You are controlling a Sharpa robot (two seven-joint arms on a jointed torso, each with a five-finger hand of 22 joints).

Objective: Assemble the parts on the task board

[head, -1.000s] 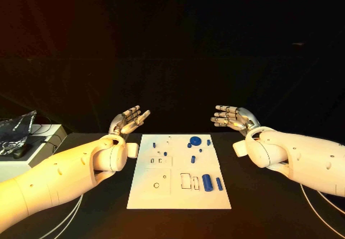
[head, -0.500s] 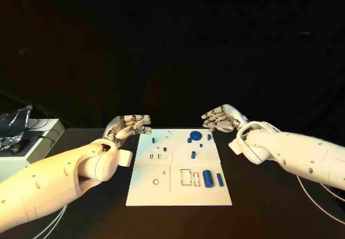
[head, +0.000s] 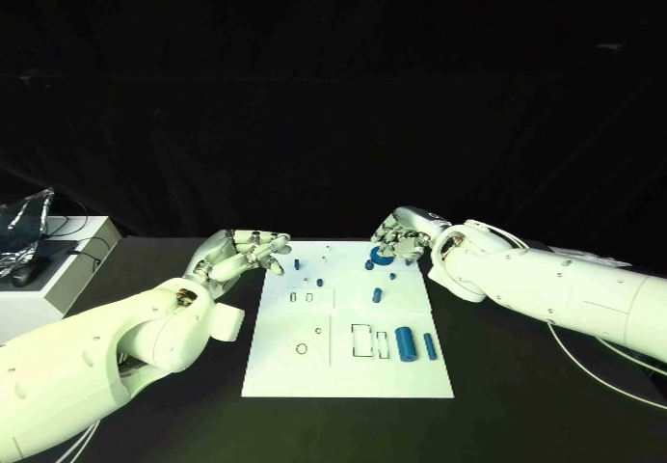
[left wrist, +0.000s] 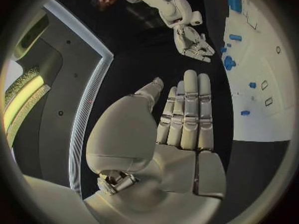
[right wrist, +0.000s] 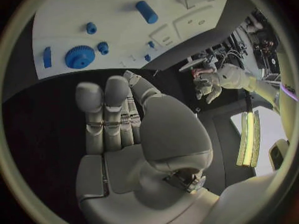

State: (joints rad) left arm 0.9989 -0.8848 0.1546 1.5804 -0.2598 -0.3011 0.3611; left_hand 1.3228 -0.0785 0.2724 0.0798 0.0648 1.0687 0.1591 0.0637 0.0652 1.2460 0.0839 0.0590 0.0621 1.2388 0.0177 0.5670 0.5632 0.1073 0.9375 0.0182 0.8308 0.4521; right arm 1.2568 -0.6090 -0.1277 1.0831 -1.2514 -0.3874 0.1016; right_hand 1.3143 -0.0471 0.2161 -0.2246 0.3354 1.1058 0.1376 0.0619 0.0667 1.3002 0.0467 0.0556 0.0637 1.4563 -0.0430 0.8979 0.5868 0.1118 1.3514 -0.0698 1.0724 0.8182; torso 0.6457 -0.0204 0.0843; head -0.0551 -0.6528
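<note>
The white task board [head: 299, 371] lies mid-table with blue parts on it. A blue gear [head: 378, 256] sits near its far edge, a thick blue cylinder [head: 405, 342] and a thin one [head: 430, 346] near its right side, and a small peg [head: 374, 292] in the middle. My left hand [head: 251, 253] hovers at the board's far left corner, fingers stretched out side by side [left wrist: 187, 114], holding nothing. My right hand [head: 403, 236] hangs just behind the gear, fingers bent [right wrist: 109, 114] and empty. The right wrist view shows the gear [right wrist: 79, 56] and the cylinder [right wrist: 147, 11] beyond the fingertips.
A pale box [head: 49, 265] with dark clutter and a crumpled foil-like bag on it stands at the table's left edge. Bare black table surrounds the board. White slots and holes [head: 364, 342] mark the board's near half.
Both hands have left their upright, spread poses and tipped forward over the board's far edge. The right hand has moved in close behind the gear. The camera has also shifted.
</note>
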